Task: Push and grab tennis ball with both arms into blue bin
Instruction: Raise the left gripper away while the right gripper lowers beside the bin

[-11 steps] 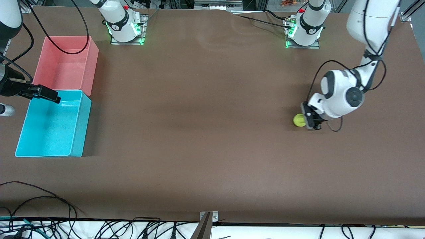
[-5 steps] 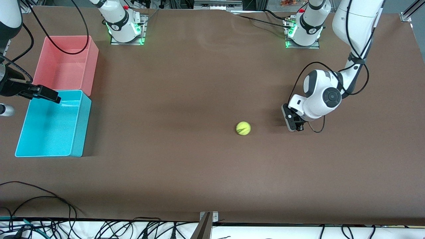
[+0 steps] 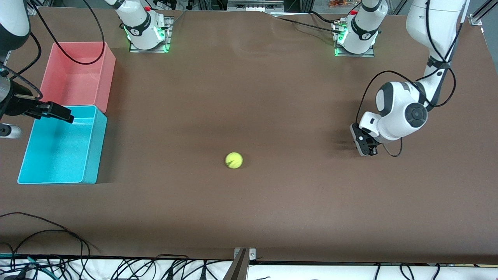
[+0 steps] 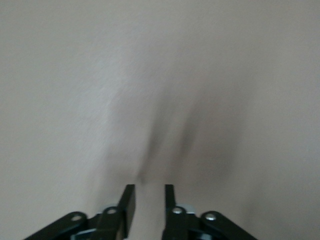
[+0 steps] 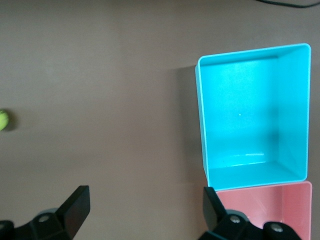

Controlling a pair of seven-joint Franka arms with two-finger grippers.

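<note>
Table [image 3: 272,97]: brown, bare at centre. Blue bin [image 3: 62,146]: at right arm's end, touching pink bin [image 3: 78,74], nearer the front camera. Right tool [image 5: 145,210]: spread wide, hovering over blue bin's rim. Left tool [image 3: 363,146]: low over table, fingers [image 4: 129,205] narrowly parted, holding nothing. Tennis ball [image 3: 234,160]: mid-table, apart from both tools.

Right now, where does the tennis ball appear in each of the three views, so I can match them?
Front view: the ball lies free on the table's middle, between the two arms' ends.
Left wrist view: not in it; only bare table and the left gripper.
Right wrist view: a sliver of the ball at the picture's edge.
Shared landmark: the blue bin, in the front and right wrist views.
</note>
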